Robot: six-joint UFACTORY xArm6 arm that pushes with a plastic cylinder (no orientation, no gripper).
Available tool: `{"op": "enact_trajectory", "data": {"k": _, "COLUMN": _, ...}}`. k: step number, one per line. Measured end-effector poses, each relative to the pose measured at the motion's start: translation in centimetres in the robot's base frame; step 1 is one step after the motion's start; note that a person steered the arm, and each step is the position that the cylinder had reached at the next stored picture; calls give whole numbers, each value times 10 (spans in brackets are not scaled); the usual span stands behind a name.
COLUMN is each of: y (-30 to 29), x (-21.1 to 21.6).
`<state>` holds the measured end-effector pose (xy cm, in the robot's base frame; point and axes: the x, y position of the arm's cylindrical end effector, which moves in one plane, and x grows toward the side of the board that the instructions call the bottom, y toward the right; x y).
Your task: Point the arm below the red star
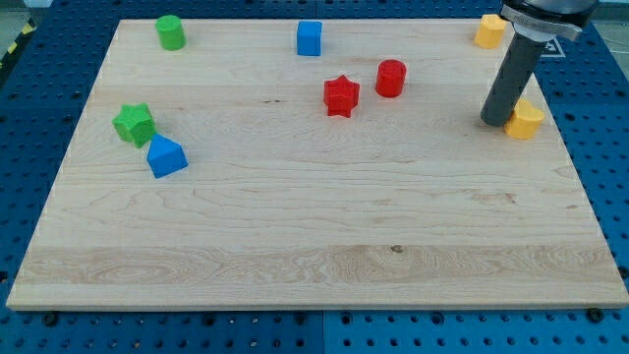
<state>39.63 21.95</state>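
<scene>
Wooden board (295, 236), red star (341, 95) (flat, no long axis)

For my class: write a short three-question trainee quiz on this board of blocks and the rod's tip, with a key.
1. True or false: my tip is already directly below the red star.
2. Which block sits closest to my tip? A) the blue cube B) the yellow block on the view's right C) the green cylinder
3. Fill in: the block just to the view's right of the red star is the red ____.

Key
1. False: it stands far to the view's right of the star.
2. B.
3. Cylinder: the red cylinder.
</scene>
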Motion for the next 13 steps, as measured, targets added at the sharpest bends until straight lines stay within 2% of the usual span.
{"op": "enact_trajectory", "data": {"k": 1, "y": 10, "x": 0}}
{"op": "enact_trajectory", "data": {"k": 3, "y": -38, "x": 0}}
{"op": "enact_trajectory", "data": {"k": 4, "y": -41, "x": 0}}
{"op": "enact_trajectory", "data": {"k": 7, "y": -58, "x": 33}}
{"op": "enact_trajectory", "data": {"k": 9, "y": -71, "x": 40}}
{"op": "enact_trajectory", "data": {"k": 11, "y": -148, "x": 40}}
{"op": "enact_trajectory", "data": {"k": 13, "y": -257, "x": 37}}
